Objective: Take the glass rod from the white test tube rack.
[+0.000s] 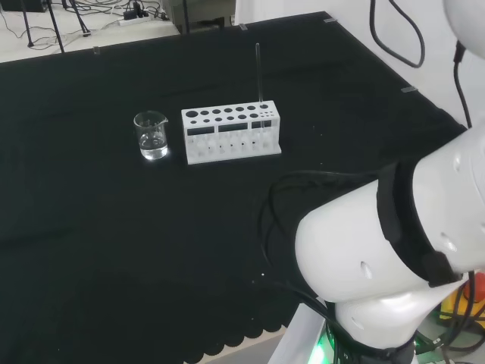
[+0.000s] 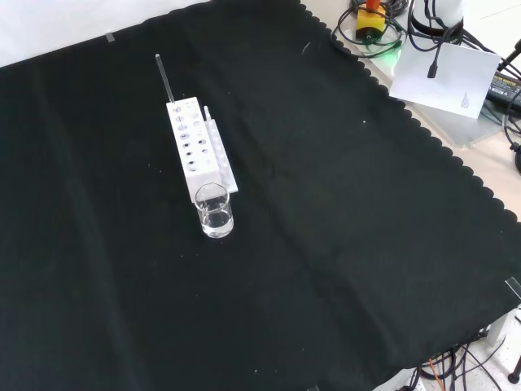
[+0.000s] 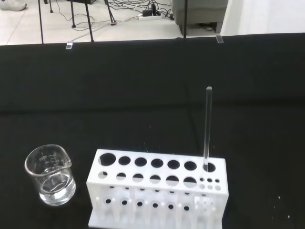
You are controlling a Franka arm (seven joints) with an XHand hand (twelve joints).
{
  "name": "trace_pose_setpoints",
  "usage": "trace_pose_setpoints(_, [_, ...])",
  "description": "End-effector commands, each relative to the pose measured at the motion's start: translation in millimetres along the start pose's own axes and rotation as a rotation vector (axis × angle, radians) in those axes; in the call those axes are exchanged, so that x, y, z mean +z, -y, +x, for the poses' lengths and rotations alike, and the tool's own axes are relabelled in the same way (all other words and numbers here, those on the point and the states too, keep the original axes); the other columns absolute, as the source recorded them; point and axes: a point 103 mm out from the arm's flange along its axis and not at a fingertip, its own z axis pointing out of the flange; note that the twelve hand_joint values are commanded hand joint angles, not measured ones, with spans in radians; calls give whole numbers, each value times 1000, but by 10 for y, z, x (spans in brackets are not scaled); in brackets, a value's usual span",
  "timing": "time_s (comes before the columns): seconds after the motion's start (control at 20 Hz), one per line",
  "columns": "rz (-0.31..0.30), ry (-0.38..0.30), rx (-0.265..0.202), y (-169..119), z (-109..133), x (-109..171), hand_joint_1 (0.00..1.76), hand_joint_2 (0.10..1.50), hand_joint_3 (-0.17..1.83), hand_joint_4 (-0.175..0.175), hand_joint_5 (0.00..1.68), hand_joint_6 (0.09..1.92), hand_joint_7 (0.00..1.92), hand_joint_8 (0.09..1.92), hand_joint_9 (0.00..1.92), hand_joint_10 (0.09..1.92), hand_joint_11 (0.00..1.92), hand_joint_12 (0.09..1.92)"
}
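A white test tube rack (image 1: 231, 134) (image 2: 198, 152) (image 3: 157, 191) stands on the black cloth. A thin glass rod (image 1: 259, 74) (image 2: 164, 77) (image 3: 207, 126) stands upright in a hole at one end of the rack, its top well above the rack. In the head view that end is the rack's right end; in the front view it is the far end. The wrist view looks at the rack and rod from a distance, with open cloth between.
A small clear glass beaker (image 1: 151, 135) (image 2: 214, 210) (image 3: 50, 174) with a little clear liquid stands just off the rack's other end. The arm's white links (image 1: 394, 243) fill the head view's lower right. Cables and gear (image 2: 383, 24) lie beyond the cloth's scalloped edge.
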Motion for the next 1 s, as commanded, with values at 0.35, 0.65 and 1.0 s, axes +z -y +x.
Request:
trace_pose_setpoints(0.35, [31,48,64,-811,-383,84,608,1232,-175,-164,178,87,93,918,168,920,63,1417])
trace_pose_setpoints(0.65, [37,39,92,-995,-549,95,607,1233,-175,-164,179,87,98,917,177,918,72,1416])
trace_pose_setpoints(1.0, [63,45,103,-1038,-678,254,606,1234,-175,-164,180,87,107,918,185,916,77,1414])
